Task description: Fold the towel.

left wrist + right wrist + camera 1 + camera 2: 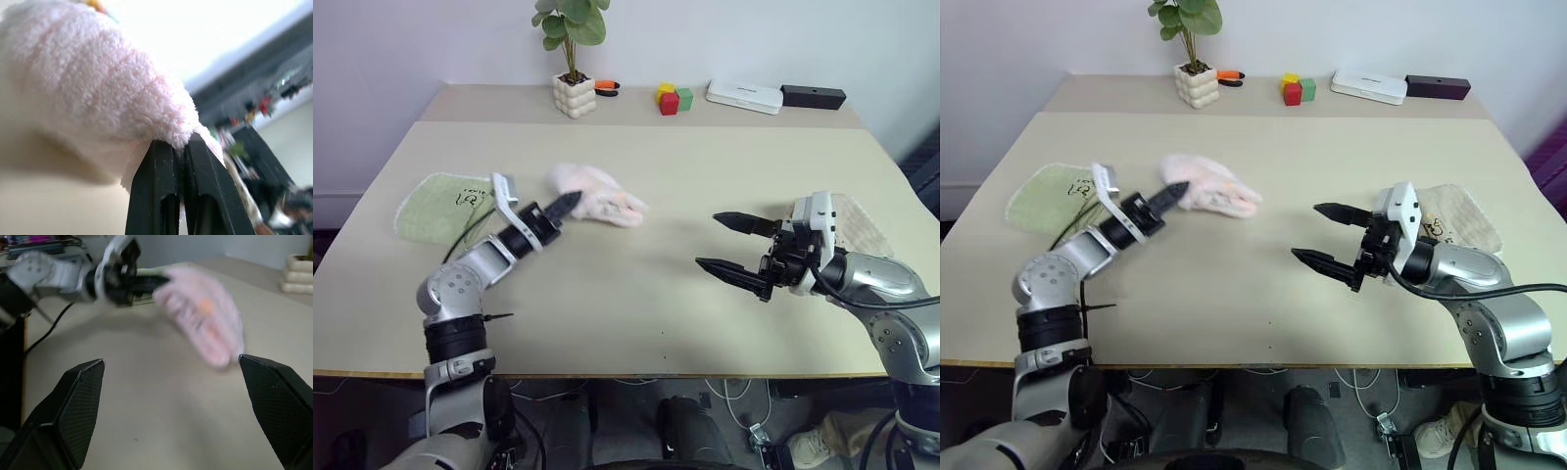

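Note:
The pale pink towel [599, 194] hangs bunched and lifted above the left middle of the table [636, 294]. My left gripper [570, 202] is shut on its near edge, the two black fingertips [182, 152] pinching the terry cloth [98, 98]. To the right, my right gripper [726, 243] stands open over the table, apart from the towel, with nothing between its fingers. In the right wrist view the towel [205, 318] hangs ahead of the wide-spread fingers [73, 401], with the left gripper [146, 283] clamped on it.
A light green towel [435, 204] lies at the table's left edge and a beige one [1454, 217] under my right arm. At the back stand a potted plant [574, 59], coloured blocks [674, 98], a white box [744, 96] and a black box [813, 96].

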`<state>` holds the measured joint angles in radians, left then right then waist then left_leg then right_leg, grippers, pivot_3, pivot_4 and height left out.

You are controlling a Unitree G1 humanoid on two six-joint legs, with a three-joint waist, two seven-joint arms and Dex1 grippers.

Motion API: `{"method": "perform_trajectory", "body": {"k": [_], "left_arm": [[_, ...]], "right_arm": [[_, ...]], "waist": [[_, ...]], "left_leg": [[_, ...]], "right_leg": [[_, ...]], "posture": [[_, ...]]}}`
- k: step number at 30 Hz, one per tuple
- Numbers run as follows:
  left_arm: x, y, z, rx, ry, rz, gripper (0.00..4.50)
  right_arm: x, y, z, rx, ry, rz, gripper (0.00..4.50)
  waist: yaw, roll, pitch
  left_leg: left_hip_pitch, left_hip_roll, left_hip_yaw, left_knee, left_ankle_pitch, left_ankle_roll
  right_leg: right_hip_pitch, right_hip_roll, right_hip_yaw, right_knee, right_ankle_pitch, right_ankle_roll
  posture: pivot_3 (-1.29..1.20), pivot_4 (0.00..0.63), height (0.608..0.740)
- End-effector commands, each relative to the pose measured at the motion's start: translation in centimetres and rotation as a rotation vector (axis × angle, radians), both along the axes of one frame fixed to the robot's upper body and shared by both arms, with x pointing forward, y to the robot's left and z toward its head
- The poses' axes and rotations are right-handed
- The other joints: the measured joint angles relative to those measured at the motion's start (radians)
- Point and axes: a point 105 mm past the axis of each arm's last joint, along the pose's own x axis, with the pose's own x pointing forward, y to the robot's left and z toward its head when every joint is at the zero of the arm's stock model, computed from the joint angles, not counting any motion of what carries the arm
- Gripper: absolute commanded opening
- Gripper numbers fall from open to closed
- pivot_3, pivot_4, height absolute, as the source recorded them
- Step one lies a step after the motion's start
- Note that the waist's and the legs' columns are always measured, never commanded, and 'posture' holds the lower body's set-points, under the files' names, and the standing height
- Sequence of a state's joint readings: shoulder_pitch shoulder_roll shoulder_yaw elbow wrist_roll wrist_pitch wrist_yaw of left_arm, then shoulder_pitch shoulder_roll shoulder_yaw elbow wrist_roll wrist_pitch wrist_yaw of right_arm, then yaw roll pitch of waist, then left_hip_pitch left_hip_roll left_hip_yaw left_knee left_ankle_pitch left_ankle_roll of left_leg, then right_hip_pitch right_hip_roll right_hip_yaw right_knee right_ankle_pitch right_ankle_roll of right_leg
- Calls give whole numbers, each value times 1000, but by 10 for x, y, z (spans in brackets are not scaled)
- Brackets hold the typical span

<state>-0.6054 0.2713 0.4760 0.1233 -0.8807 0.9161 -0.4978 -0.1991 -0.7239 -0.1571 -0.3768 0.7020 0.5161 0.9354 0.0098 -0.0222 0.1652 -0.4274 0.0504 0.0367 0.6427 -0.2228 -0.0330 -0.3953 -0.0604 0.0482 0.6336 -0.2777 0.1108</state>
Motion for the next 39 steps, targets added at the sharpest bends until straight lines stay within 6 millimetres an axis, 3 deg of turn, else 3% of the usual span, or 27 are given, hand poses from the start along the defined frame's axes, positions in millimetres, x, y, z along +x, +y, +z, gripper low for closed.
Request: {"method": "perform_trajectory", "body": {"k": [1,8,16,22,26,32,39], "left_arm": [[8,35,45,-33,-141,123,18],[7,70,83,9,-264,206,18],[-8,148,93,74,-311,402,18],[-14,165,82,56,-326,417,18],[-12,186,60,82,-299,469,18],[0,178,54,44,-293,402,18],[-14,201,30,113,-263,507,18]], "right_arm": [[-1,1,5,11,-23,27,4500],[-1,6,3,19,-12,53,4500],[1,6,3,18,-10,61,4500],[1,5,3,14,-2,69,4500],[2,4,6,16,-4,71,4500],[2,4,6,7,-5,69,4500],[-2,-3,4,-4,4,41,4500]], "waist": [[-1,-1,0],[-4,-1,1],[-16,-2,1],[-17,-3,2],[-21,-3,2],[-18,-4,2],[-27,-4,2]], "left_leg": [[0,0,0,0,0,0],[0,0,0,0,0,1],[0,1,1,-1,0,1],[0,1,1,-1,0,1],[0,1,1,-1,0,1],[0,1,2,-3,0,1],[1,1,3,-5,0,1]], "right_leg": [[0,0,0,0,0,0],[0,0,0,0,0,1],[-1,1,0,0,1,1],[0,0,-1,0,0,1],[-1,0,-1,0,0,1],[-2,0,-1,0,0,1],[-3,-1,-1,0,2,4]], "posture": [[0,150,740],[0,150,740],[0,150,740],[0,150,740],[0,150,740],[0,150,740],[0,150,740]]}}
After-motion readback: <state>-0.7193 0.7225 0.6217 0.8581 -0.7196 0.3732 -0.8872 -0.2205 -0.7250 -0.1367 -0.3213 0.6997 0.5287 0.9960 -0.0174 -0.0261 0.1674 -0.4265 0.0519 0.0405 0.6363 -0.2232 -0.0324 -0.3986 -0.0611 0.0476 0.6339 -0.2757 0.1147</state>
